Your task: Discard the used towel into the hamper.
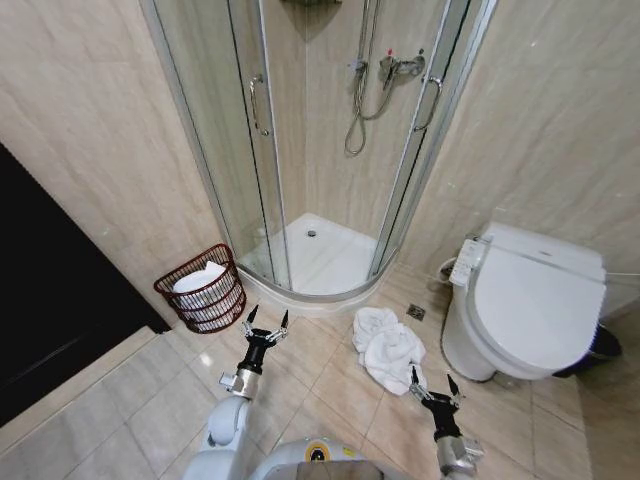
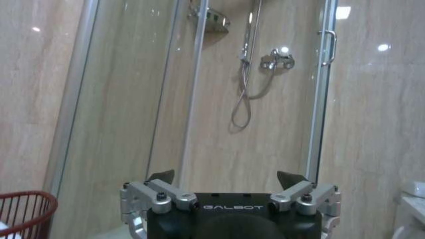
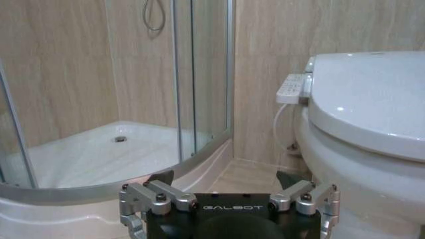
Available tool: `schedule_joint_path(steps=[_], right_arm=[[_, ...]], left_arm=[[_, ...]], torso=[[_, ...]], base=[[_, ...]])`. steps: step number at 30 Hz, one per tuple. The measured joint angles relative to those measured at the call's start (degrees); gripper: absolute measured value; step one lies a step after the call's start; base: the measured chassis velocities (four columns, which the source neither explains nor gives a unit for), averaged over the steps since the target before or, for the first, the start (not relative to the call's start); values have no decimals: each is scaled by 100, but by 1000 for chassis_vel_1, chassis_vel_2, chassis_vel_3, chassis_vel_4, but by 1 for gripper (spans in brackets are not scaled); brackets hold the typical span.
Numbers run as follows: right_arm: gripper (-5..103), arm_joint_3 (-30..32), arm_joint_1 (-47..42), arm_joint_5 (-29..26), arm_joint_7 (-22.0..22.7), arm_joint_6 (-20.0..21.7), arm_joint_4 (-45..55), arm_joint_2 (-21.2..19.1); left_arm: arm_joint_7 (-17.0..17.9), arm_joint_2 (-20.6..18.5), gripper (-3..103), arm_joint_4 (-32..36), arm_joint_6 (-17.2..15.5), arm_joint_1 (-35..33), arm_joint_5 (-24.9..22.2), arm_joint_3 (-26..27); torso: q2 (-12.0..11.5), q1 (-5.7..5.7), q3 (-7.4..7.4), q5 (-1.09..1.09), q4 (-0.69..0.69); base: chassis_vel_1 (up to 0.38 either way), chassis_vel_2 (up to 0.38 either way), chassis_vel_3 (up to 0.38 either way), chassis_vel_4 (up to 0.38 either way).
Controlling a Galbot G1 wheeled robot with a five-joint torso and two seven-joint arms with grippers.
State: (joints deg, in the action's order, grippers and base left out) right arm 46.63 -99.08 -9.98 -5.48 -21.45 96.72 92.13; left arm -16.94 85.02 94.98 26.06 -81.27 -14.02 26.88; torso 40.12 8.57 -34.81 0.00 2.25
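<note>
A crumpled white towel [image 1: 386,344] lies on the floor tiles between the shower base and the toilet. The hamper [image 1: 203,288], a dark reddish-brown wire basket with something white inside, stands against the left wall beside the shower; its rim [image 2: 25,208] also shows in the left wrist view. My left gripper [image 1: 266,318] is open and empty, held low just right of the hamper. My right gripper [image 1: 432,378] is open and empty too, just below and to the right of the towel. Both sets of fingertips [image 2: 161,175] [image 3: 161,177] stand wide apart.
A curved glass shower enclosure [image 1: 310,150] with a white base [image 1: 318,262] fills the corner ahead. A white toilet [image 1: 528,300] with a side control panel [image 1: 466,262] stands at the right. A dark doorway [image 1: 50,300] opens at the left. Beige tiled floor lies between.
</note>
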Motion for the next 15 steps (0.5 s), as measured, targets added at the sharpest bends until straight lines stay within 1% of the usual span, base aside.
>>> schedule_joint_path(steps=[7,13,15], right_arm=[[100,7,-20,45,1,-49,2,2],[100,10,-6,106,1,-70,5,2],[100,6,2,126,-2,-87,4,2]], left_arm=[[-142,-21,100,-189,95,-10,-44,34],[-168,-26,100,-218,102,1,-63,52],[-169,-30,100,-230,102,15,-72,55]], torso=[[-205,-100,103,-1,-1],[-345,-159,185,0,-1],[-429,-199,230,0,-1]], base=[[0,0,0,0],[0,0,0,0],[0,0,0,0]])
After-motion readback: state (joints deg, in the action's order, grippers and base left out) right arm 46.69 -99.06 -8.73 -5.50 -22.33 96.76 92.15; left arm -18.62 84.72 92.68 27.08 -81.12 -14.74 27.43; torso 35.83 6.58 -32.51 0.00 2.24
